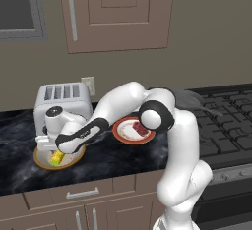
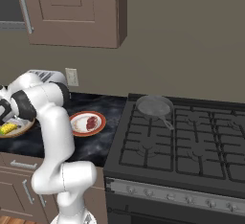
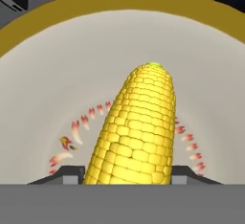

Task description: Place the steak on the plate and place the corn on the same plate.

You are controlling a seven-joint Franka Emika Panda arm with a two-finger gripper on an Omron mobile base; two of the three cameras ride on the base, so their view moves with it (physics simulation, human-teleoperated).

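The corn (image 3: pixel 136 127), a yellow cob with a green tip, lies in the tan-rimmed bowl (image 3: pixel 48 31) at the counter's left, in front of the toaster. My gripper (image 3: pixel 128 174) is down in that bowl, one dark finger against each side of the cob's near end, so it is shut on the corn. From the left base view, the gripper (image 1: pixel 55 150) is right over the corn (image 1: pixel 56 158) in the bowl (image 1: pixel 75 160). The steak (image 1: pixel 141 128) rests on the orange-rimmed plate (image 1: pixel 119 131), to the right of the bowl, partly behind my forearm. The right base view has the steak (image 2: pixel 91 122) on the plate (image 2: pixel 75 124).
A silver toaster (image 1: pixel 61 101) stands just behind the bowl. A dark frying pan (image 2: pixel 154 106) sits on the back left burner of the black stove (image 2: pixel 191 141), right of the plate. Wall cabinets hang above the dark marbled counter (image 1: pixel 113 158).
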